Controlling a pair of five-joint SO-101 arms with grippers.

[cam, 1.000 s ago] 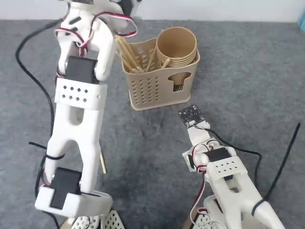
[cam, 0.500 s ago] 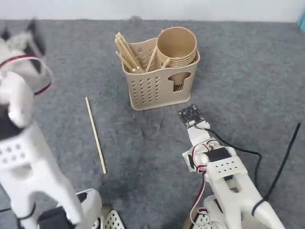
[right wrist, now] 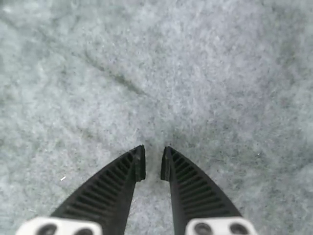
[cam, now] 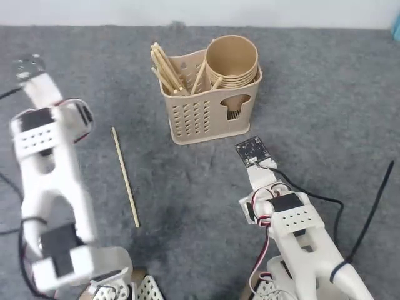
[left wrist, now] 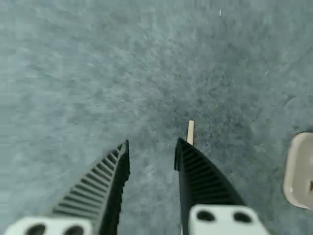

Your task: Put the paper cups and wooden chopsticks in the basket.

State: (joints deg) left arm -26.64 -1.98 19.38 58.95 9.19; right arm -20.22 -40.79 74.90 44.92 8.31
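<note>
A beige perforated basket [cam: 209, 109] stands at the back middle of the grey carpet. It holds a stack of paper cups [cam: 232, 57] and a bundle of wooden chopsticks [cam: 166, 67]. One more chopstick [cam: 125, 177] lies on the carpet to the basket's left; its end [left wrist: 190, 131] shows in the left wrist view. My left arm [cam: 47, 125] is left of that chopstick. My left gripper [left wrist: 151, 149] hangs open above the carpet, with the stick's end just outside one finger. My right gripper [right wrist: 152, 159] points down at bare carpet, slightly open and holding nothing.
The right arm's wrist board [cam: 252, 151] sits just in front of the basket, with black cables [cam: 350, 244] trailing to the right. A pale corner of the basket [left wrist: 299, 171] shows at the left wrist view's edge. Grey carpet [cam: 325, 94] covers the whole table.
My left arm has swung away from the basket to the table's left side, uncovering the loose chopstick on the carpet. The right arm has kept still.
</note>
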